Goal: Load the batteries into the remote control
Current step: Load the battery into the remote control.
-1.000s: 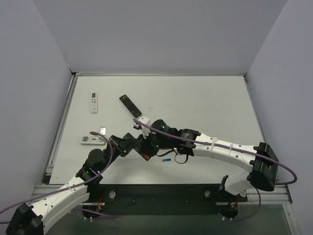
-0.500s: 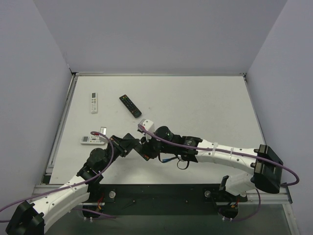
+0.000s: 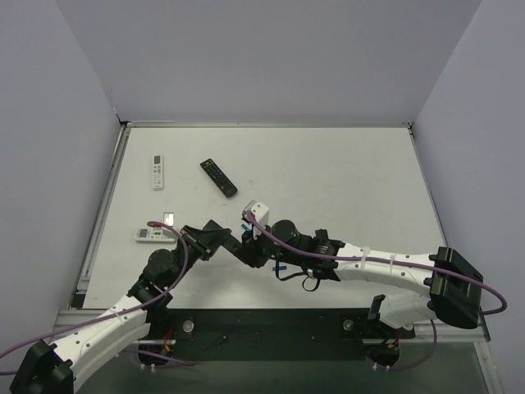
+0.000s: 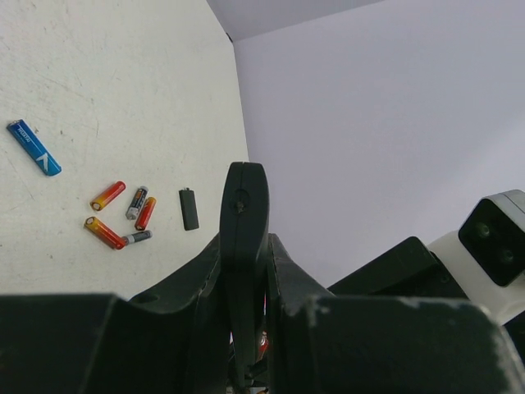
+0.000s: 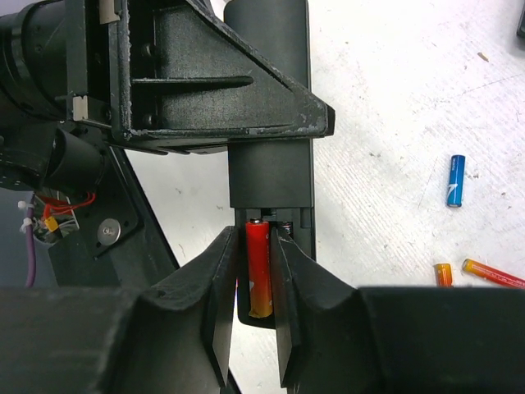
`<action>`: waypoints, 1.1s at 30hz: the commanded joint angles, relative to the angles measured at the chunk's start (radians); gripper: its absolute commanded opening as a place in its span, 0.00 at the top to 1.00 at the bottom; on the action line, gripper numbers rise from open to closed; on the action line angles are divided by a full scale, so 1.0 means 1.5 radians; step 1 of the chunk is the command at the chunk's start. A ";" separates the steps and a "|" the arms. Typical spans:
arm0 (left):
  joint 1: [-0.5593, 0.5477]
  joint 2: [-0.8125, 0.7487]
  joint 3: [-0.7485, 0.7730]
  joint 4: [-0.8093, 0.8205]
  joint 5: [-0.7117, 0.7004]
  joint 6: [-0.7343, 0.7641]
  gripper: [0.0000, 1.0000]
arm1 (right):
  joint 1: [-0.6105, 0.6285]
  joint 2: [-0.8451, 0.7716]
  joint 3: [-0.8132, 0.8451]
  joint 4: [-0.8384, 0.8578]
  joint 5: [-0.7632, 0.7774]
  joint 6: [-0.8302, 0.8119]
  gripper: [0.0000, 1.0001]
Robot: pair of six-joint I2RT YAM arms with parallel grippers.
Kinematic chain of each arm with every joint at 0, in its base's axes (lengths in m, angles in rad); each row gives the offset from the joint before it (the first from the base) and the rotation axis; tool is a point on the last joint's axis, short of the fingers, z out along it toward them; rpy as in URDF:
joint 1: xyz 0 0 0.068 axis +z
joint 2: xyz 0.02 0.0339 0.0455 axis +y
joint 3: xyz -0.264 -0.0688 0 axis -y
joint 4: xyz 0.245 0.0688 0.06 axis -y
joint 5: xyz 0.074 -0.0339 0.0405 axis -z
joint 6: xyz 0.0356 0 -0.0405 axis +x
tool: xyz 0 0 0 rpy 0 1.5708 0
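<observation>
My left gripper point(image 4: 244, 246) is shut on the slim black remote control point(image 4: 244, 197) and holds it edge-on above the table; it also shows in the top view point(image 3: 220, 240). My right gripper point(image 5: 255, 246) is opening around a red-orange battery point(image 5: 258, 279), which sits in the open compartment at the end of the remote point(image 5: 269, 172). In the top view the right gripper point(image 3: 259, 249) meets the remote point(image 3: 244, 249). Several loose batteries point(image 4: 107, 195) and a blue one point(image 4: 34, 148) lie on the table beside the small black back cover point(image 4: 189, 208).
A black remote with coloured buttons point(image 3: 218, 177) and a white remote point(image 3: 157, 171) lie at the back left. Another white remote point(image 3: 154, 235) lies near the left arm. A blue battery point(image 3: 279, 267) lies under the right arm. More batteries point(image 5: 492, 272) show in the right wrist view.
My right wrist has turned a little, with the battery still at the remote's open end. My left gripper still holds the remote, shifted slightly.
</observation>
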 commanded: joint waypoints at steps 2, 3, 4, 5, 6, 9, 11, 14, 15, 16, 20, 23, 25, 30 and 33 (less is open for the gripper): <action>-0.002 -0.028 0.037 0.188 0.016 -0.065 1.00 | -0.007 0.008 -0.024 -0.069 0.033 -0.007 0.81; -0.002 -0.029 0.036 0.184 0.016 -0.064 1.00 | -0.008 0.008 -0.023 -0.069 0.032 -0.007 0.80; -0.002 -0.031 0.033 0.182 0.016 -0.064 1.00 | -0.007 0.006 -0.019 -0.071 0.030 -0.007 0.79; -0.002 -0.033 0.032 0.179 0.017 -0.062 1.00 | -0.007 0.006 -0.018 -0.073 0.030 -0.007 0.79; -0.001 -0.035 0.031 0.170 0.017 -0.060 1.00 | -0.007 0.003 -0.016 -0.074 0.030 -0.006 0.76; -0.001 -0.044 0.029 0.142 0.017 -0.051 1.00 | -0.007 -0.002 -0.011 -0.081 0.032 -0.006 0.72; -0.002 -0.054 0.027 0.132 0.017 -0.048 1.00 | -0.007 -0.007 -0.009 -0.084 0.038 -0.007 0.69; -0.002 -0.061 0.023 0.123 0.014 -0.045 1.00 | -0.008 -0.020 -0.004 -0.090 0.044 -0.009 0.64; -0.002 -0.063 0.024 0.113 0.014 -0.041 1.00 | -0.009 -0.026 -0.002 -0.093 0.046 -0.010 0.63; -0.002 -0.066 0.024 0.109 0.014 -0.040 1.00 | -0.008 -0.031 0.000 -0.101 0.046 -0.012 0.61; -0.002 -0.068 0.023 0.092 0.014 -0.023 1.00 | -0.009 -0.057 0.020 -0.128 0.055 -0.020 0.56; -0.002 -0.067 0.021 0.080 0.016 -0.012 1.00 | -0.008 -0.084 0.034 -0.147 0.055 -0.024 0.52; -0.002 -0.063 0.020 0.076 0.017 -0.006 1.00 | -0.008 -0.103 0.048 -0.165 0.056 -0.025 0.50; -0.002 -0.057 0.016 0.083 0.021 -0.002 1.00 | -0.026 -0.122 0.075 -0.202 0.057 -0.014 0.44; -0.002 -0.053 0.018 0.093 0.026 0.000 1.00 | -0.064 -0.109 0.092 -0.222 -0.004 0.004 0.39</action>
